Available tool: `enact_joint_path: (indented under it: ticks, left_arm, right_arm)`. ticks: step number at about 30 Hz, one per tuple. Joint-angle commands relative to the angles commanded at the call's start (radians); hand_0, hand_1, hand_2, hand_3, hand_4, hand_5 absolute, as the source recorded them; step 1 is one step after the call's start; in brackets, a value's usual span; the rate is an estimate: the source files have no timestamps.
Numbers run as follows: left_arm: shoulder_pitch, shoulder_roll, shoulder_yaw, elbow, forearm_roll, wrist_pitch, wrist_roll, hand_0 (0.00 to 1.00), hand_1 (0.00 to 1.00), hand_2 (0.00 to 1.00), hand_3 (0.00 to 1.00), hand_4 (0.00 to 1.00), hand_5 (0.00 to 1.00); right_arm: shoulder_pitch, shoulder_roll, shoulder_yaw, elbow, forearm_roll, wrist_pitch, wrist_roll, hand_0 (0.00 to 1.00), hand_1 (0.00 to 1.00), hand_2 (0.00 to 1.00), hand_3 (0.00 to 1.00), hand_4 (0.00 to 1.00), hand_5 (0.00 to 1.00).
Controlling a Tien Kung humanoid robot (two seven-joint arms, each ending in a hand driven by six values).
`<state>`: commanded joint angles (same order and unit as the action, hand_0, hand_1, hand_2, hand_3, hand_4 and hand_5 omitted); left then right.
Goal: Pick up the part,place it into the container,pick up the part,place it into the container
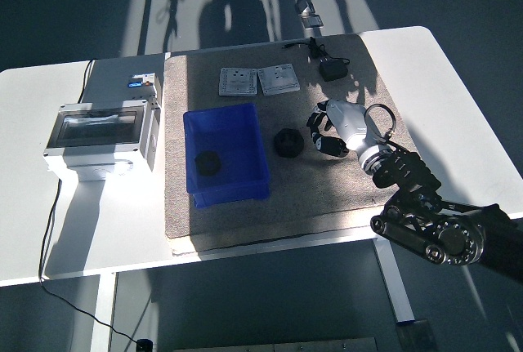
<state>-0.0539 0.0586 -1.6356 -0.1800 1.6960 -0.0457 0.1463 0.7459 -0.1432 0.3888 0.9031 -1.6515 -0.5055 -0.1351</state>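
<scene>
My right arm (441, 233) comes in from the near right corner, its black joints crossing the near edge of the white desk (458, 91). Above the grey mat (359, 180), my right hand (337, 127) hovers with its black fingers (320, 126) curled loosely and narrowly, gripping nothing that I can make out. Just to its left, apart from the fingertips, a black part (288, 142) sits on the mat. Left of that part, the blue container (245, 123) rests on the mat with a second black part (207, 162) lying inside it, toward its near left. Further left, off the mat, a grey enclosure box (102, 130) with a clear lid stands on the desk, a cable (49, 221) trailing from it over the near edge. Beyond the container, two grey square plates (259, 82) lie side by side on the mat. At the mat's far right, a small black adapter (333, 69) with a cord rests near the far edge, and a metallic piece (310, 17) shows just beyond the desk. Strong sunlight and hard shadows fall across the whole surface.
</scene>
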Motion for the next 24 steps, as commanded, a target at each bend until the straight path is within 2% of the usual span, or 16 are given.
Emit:
enact_joint_path:
  ticks: [2, 3, 8, 9, 14, 15, 24]
  left_arm:
    - [-0.001, -0.001, -0.001, 0.000, 0.003, 0.000, 0.000, 0.700, 0.710, 0.729, 0.645, 0.998, 0.998]
    - [-0.001, -0.001, -0.002, 0.000, 0.003, 0.000, -0.001, 0.700, 0.710, 0.730, 0.644, 0.998, 0.998]
    - [-0.002, -0.001, -0.001, 0.000, 0.003, 0.001, -0.001, 0.700, 0.710, 0.730, 0.644, 0.998, 0.998]
    - [-0.002, -0.002, -0.001, 0.000, 0.003, 0.001, -0.001, 0.700, 0.709, 0.730, 0.645, 0.998, 0.998]
    - [-0.002, -0.001, -0.001, 0.000, 0.002, 0.002, -0.001, 0.700, 0.709, 0.730, 0.645, 0.998, 0.998]
    - [-0.003, -0.001, -0.001, 0.000, 0.003, 0.002, -0.001, 0.699, 0.710, 0.730, 0.644, 0.998, 0.998]
    - [-0.003, 0.001, 0.000, 0.000, 0.005, 0.002, -0.001, 0.700, 0.710, 0.730, 0.644, 0.998, 0.998]
  right_arm:
    - [0.018, 0.024, -0.006, -0.041, -0.001, 0.029, -0.012, 0.730, 0.524, 0.599, 0.620, 0.479, 0.113]
    - [0.026, 0.036, -0.010, -0.061, 0.001, 0.044, -0.017, 0.795, 0.727, 0.828, 0.940, 0.829, 0.244]
    - [0.052, 0.075, -0.026, -0.122, 0.004, 0.111, -0.039, 0.795, 0.727, 0.828, 0.940, 0.829, 0.244]
    - [0.054, 0.079, -0.028, -0.125, 0.003, 0.120, -0.043, 0.908, 0.904, 0.958, 0.998, 0.941, 0.327]
    - [0.061, 0.091, -0.036, -0.123, 0.008, 0.147, -0.052, 0.908, 0.904, 0.958, 0.998, 0.941, 0.327]
    - [0.061, 0.094, -0.039, -0.121, 0.011, 0.148, -0.052, 0.963, 0.958, 0.982, 0.998, 0.966, 0.330]
    - [0.057, 0.112, -0.070, -0.115, 0.067, 0.145, -0.048, 0.960, 0.961, 0.982, 0.998, 0.982, 0.337]
